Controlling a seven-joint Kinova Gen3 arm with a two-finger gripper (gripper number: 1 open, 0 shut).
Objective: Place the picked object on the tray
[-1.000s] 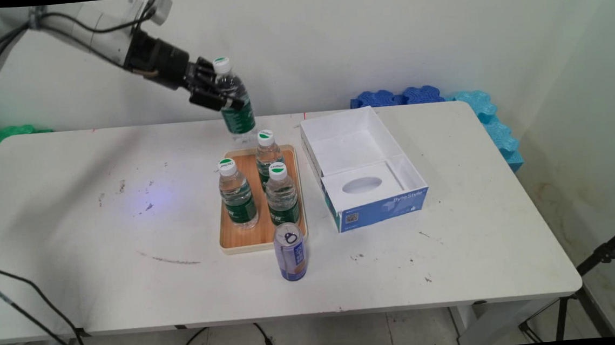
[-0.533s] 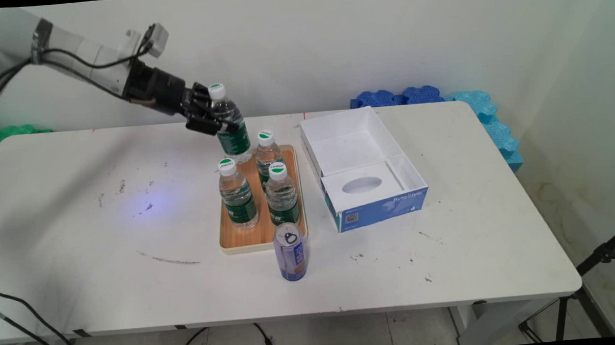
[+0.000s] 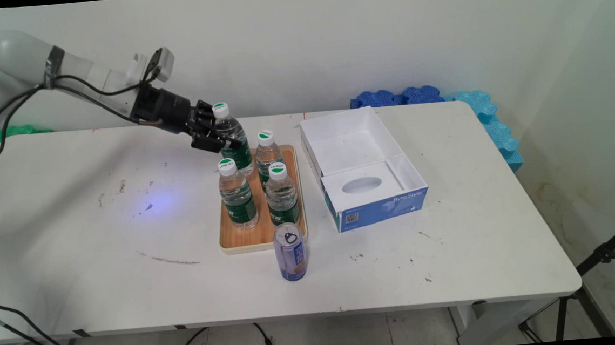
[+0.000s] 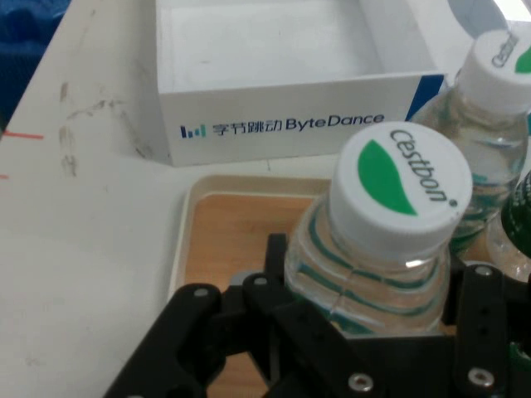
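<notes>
The end effector gripped one clear plastic bottle, fingers closed on its ribbed shoulder, over the back left corner of the wooden tray. The tray held three more white-capped bottles, upright. One slim can stood at its front edge on the desk; an open cardboard box lay beside it.

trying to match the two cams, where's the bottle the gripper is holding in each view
Main view: the held bottle is upper left of centre, at the wooden tray's far left corner, in the gripper.
Hand view: the same bottle fills the lower centre-right, cap towards the camera.
Shared landmark: the white and blue box beside the tray.
</notes>
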